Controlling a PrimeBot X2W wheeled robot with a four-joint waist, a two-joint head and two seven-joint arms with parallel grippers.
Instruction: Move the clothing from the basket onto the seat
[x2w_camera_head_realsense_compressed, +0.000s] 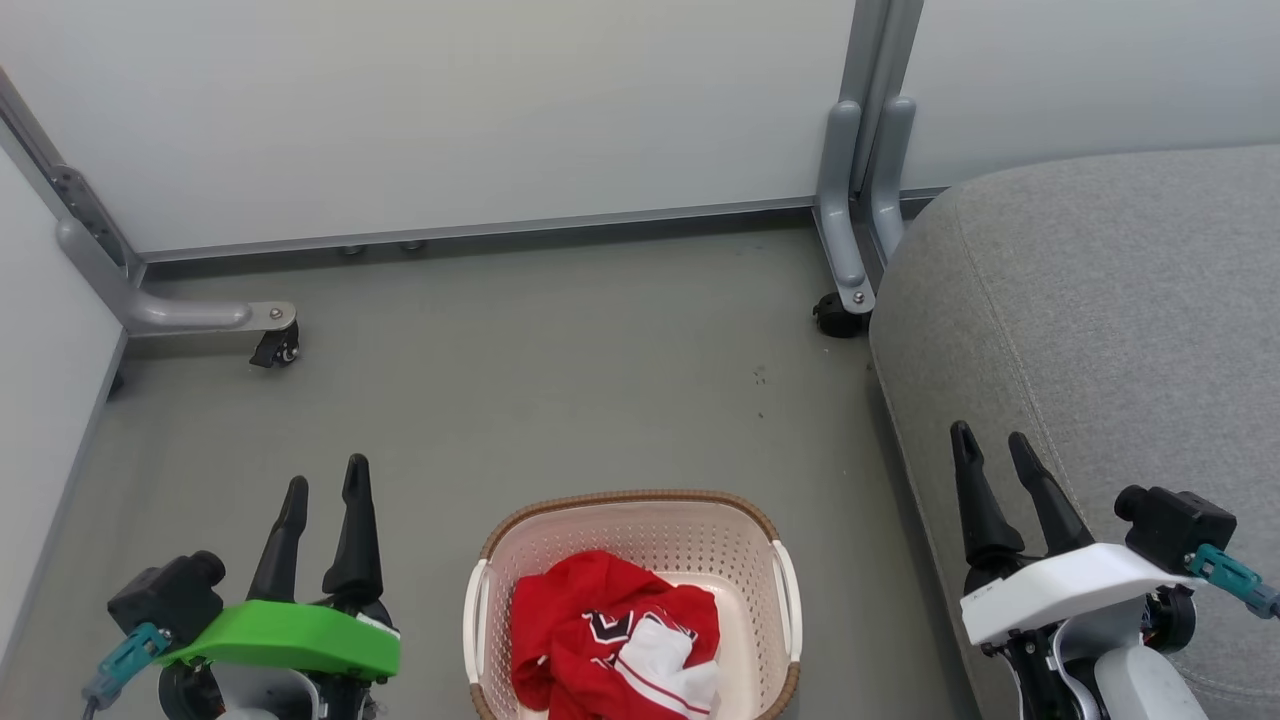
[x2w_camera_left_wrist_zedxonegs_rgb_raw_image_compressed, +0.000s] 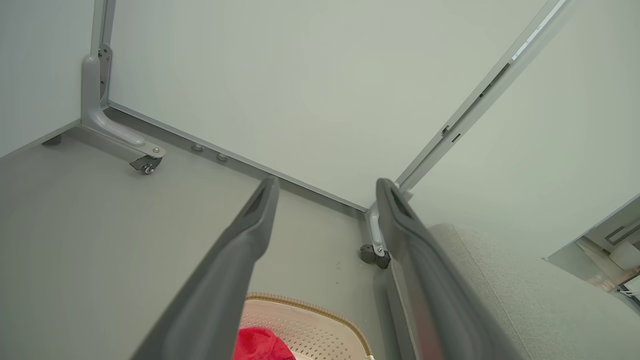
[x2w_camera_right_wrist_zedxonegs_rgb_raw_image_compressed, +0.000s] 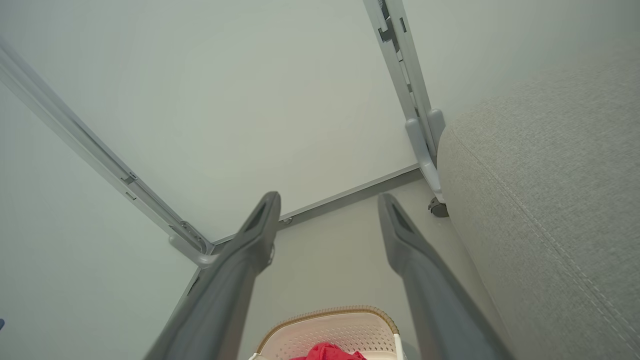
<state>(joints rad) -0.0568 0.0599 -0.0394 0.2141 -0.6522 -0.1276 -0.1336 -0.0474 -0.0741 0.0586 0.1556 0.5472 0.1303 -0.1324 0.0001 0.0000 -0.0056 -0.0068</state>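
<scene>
**Hovering spread on both sides, nothing gripped**

The left end effector (x2w_camera_head_realsense_compressed: 327, 472) holds its two dark fingers parted with nothing between them. Its own wrist view shows bare floor (x2w_camera_head_realsense_compressed: 550, 400) and pale panel through the gap. In the head view it hangs at the lower left above the floor, just left of the basket (x2w_camera_head_realsense_compressed: 630, 497) and apart from it. A green cover (x2w_camera_head_realsense_compressed: 290, 635) sits over that wrist.

The right end effector (x2w_camera_head_realsense_compressed: 990, 434) is likewise spread and empty at the lower right. Its fingers show against the near side of the seat (x2w_camera_head_realsense_compressed: 1100, 300), and a white cover (x2w_camera_head_realsense_compressed: 1060, 585) caps the wrist.

Between the two arms the basket stands on the grey floor, with its brown rim and a white handle on each side. The clothing (x2w_camera_head_realsense_compressed: 600, 625) lies inside it as a crumpled red heap with a white panel and dark lettering showing (how many pieces make up the heap cannot be told). All the red fabric in view lies within the basket walls.

The seat takes up the right side — grey woven fabric with a rounded edge and a stitched seam. It is near the basket, with a strip of floor between them. Beyond stand pale partition panels (x2w_camera_head_realsense_compressed: 450, 110) on grey frames. One caster (x2w_camera_head_realsense_compressed: 275, 350) is at the left, and another caster (x2w_camera_head_realsense_compressed: 835, 315) is by the seat's far corner.
</scene>
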